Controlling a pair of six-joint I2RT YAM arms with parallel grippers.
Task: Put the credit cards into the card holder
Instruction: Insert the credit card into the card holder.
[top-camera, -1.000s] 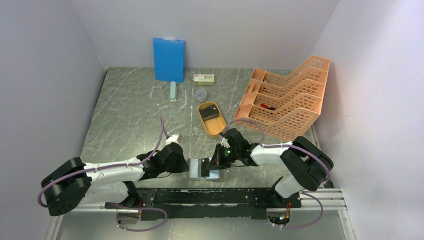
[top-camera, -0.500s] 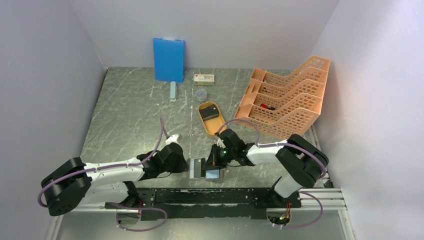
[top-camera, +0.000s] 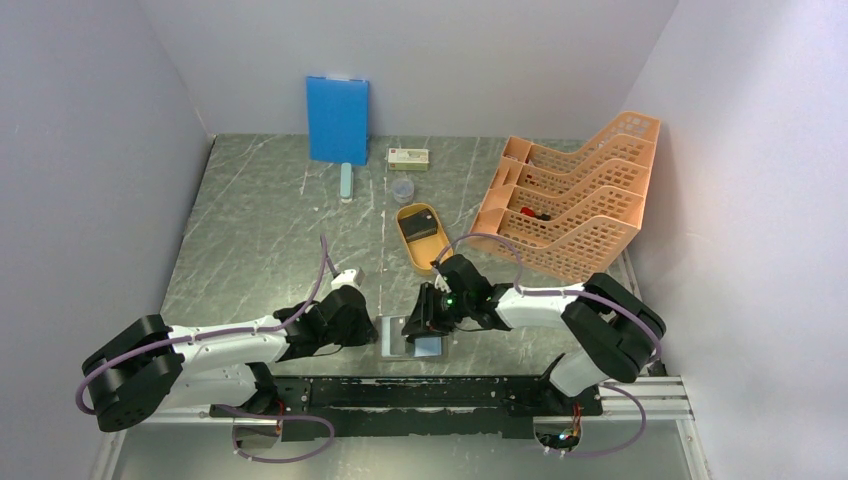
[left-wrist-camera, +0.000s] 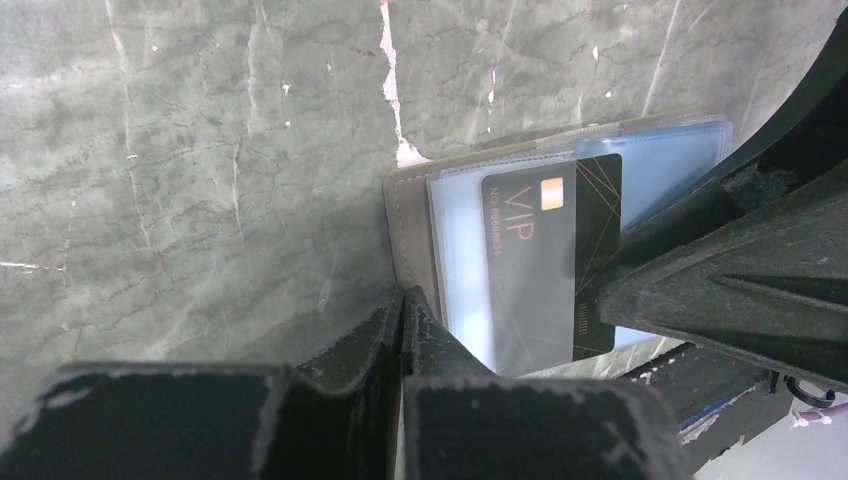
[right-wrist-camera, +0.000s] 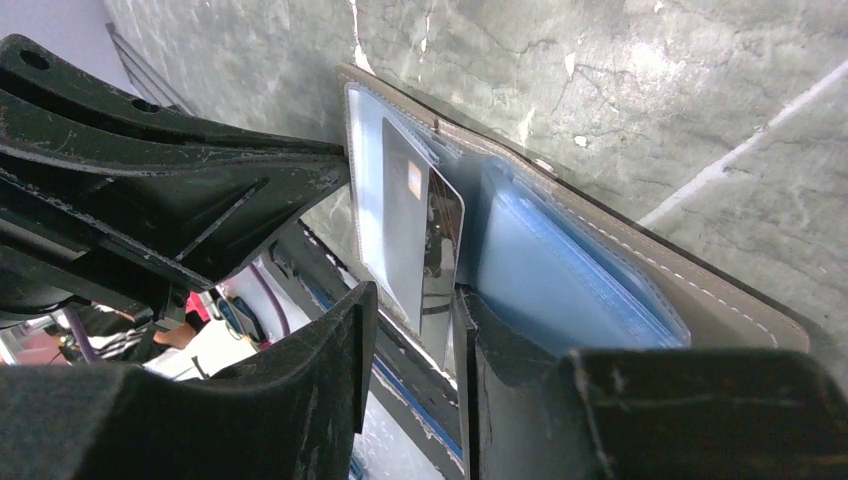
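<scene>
The card holder lies open near the table's front edge, taupe outside with clear bluish sleeves. A black VIP credit card sits partly inside its left sleeve. My left gripper is shut, its tips pressing on the holder's left edge. My right gripper is over the holder with jaws apart around the card's free end; the card rests against one finger. A dark stack of cards lies in the orange oval tray.
An orange tiered file rack stands at the right. A blue board leans on the back wall, with a white-and-green box, a small clear cup and a pale green bar near it.
My right gripper has shifted a little left over the card holder. The left arm and the holder have stayed put.
</scene>
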